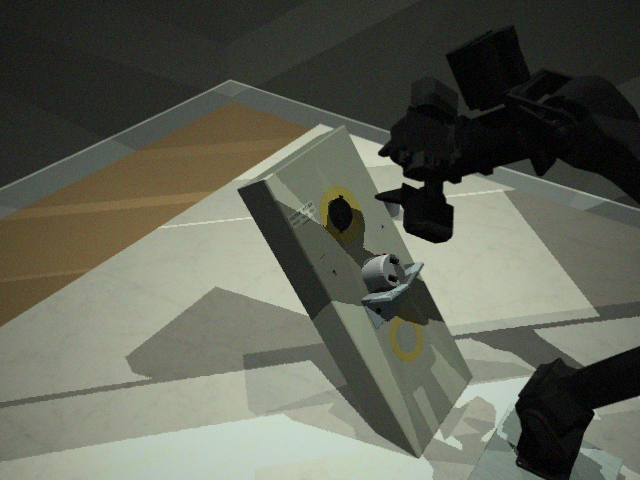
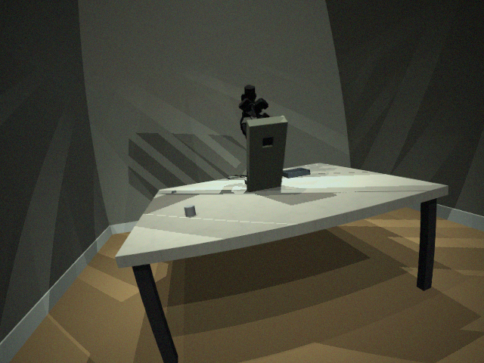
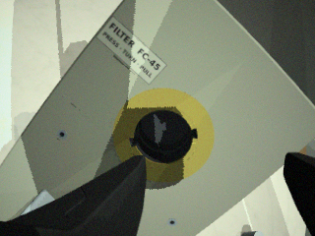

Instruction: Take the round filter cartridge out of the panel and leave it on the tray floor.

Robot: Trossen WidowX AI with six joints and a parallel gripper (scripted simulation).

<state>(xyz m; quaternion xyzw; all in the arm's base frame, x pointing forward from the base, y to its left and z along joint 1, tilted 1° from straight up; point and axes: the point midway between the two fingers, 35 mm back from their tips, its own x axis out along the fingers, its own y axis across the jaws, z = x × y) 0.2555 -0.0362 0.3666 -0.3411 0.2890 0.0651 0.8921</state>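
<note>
Now, cartridge [image 1: 378, 273] on tray [image 1: 397, 290], claw [image 1: 395, 175] (open) apart
</note>
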